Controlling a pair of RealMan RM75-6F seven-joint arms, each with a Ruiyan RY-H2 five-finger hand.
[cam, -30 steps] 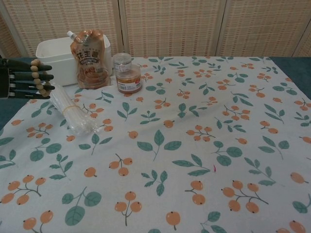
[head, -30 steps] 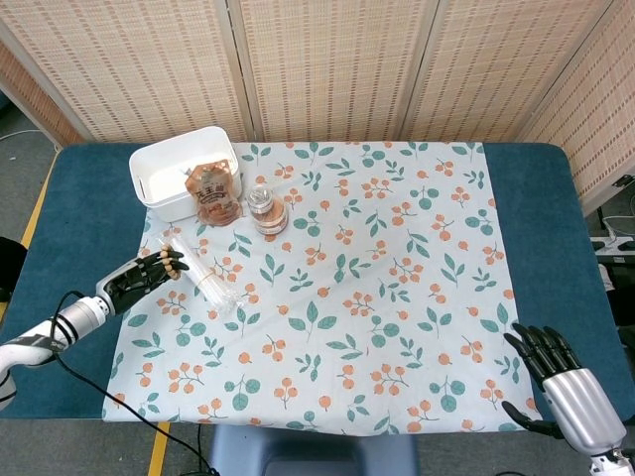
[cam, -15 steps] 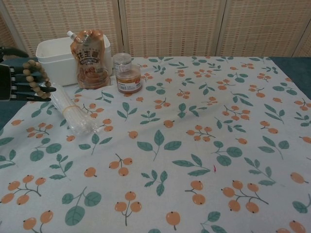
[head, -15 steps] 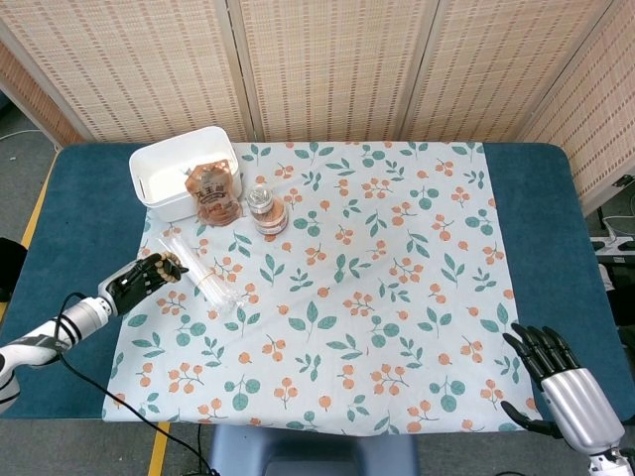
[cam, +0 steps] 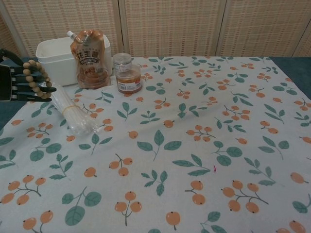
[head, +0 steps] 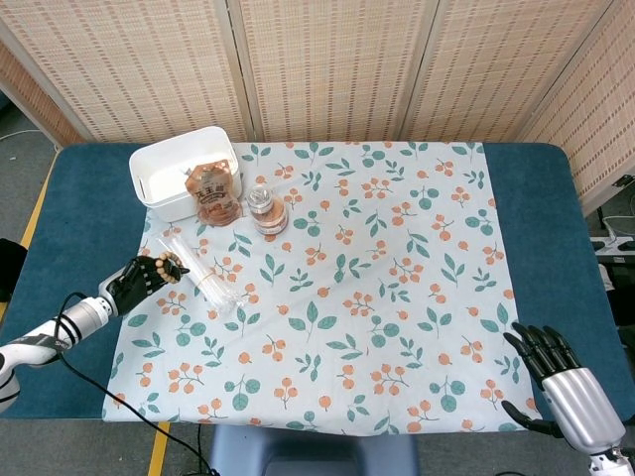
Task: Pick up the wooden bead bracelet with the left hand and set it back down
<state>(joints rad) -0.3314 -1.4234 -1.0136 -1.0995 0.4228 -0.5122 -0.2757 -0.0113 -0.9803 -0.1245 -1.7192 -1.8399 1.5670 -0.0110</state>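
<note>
Now, nearest us, our right hand (head: 561, 382) lies at the near right corner of the table (head: 84, 208), fingers spread, holding nothing, just as it did a second ago. It takes no part in this task.

Across at the left edge, our left hand (head: 139, 279) has the bracelet (cam: 35, 79) looped over its fingers (cam: 34, 87), which reach out level toward the cloth (head: 397, 297). The beads hang as an open loop round the fingers. In the head view the hand has stayed in about the same place. The bracelet is clear of the cloth, so we judge the pick-up done and the setting down not yet made.

Just beside the fingers, the plastic sleeve (cam: 73, 114) lies on the cloth, and the bracelet may catch it on the way down, so we should lower to the bare patch to its left.

Farther back stand the pouch (cam: 90, 58), the jars (cam: 127, 74) and the white tub (cam: 53, 60), all unmoved.
</note>
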